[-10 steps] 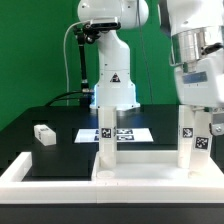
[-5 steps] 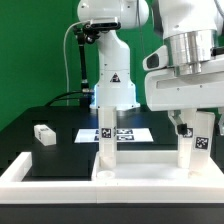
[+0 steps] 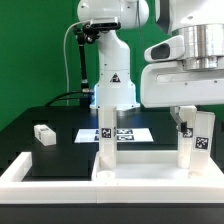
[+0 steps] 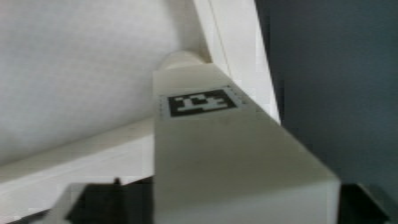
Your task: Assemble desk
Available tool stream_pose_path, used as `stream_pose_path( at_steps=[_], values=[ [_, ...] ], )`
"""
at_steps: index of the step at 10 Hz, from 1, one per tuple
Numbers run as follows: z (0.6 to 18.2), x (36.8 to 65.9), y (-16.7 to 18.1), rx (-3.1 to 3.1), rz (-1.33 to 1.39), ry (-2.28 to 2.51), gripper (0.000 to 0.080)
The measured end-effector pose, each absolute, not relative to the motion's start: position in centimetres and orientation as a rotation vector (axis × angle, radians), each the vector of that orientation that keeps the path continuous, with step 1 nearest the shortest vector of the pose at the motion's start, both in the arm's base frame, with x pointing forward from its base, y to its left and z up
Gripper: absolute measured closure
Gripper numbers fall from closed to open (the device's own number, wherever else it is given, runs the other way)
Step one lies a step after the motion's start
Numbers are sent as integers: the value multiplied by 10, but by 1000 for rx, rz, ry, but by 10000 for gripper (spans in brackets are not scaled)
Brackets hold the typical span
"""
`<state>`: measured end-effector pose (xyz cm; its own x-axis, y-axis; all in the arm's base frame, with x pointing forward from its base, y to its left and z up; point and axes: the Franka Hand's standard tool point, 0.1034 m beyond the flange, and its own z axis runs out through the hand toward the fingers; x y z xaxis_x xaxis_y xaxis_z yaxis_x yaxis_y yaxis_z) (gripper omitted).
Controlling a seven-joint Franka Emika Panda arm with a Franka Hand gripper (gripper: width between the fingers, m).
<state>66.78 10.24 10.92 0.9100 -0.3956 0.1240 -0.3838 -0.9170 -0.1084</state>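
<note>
The white desk tabletop (image 3: 140, 168) lies flat at the front, inside the border wall. Three white legs stand upright on it: one toward the exterior view's left (image 3: 105, 143) and two toward its right (image 3: 194, 142), each with a black-and-white tag. My gripper (image 3: 184, 124) is at the top of the nearer right leg, its jaws open around it. In the wrist view the leg (image 4: 222, 140) is between my dark fingers (image 4: 93, 203), and the tabletop (image 4: 89, 80) lies beneath. A loose leg block (image 3: 43, 134) lies on the black table at the left.
The marker board (image 3: 128, 133) lies flat behind the tabletop, in front of the arm's base (image 3: 112, 85). The low white border wall (image 3: 30, 172) runs along the front and left. A black cable (image 3: 78, 60) hangs beside the base.
The wrist and hand have turned above the nearer right leg and swung toward the exterior view's left. All three upright legs and the loose block stay where they were.
</note>
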Motion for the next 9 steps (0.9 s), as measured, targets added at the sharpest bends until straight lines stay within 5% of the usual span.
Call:
stream_pose_path(
  at_steps=[1, 2, 9],
  values=[
    [109, 668, 103, -2964, -215, 710, 435],
    [108, 667, 98, -2931, -207, 840, 494],
    [101, 663, 80, -2084, -56, 2091, 499]
  ],
)
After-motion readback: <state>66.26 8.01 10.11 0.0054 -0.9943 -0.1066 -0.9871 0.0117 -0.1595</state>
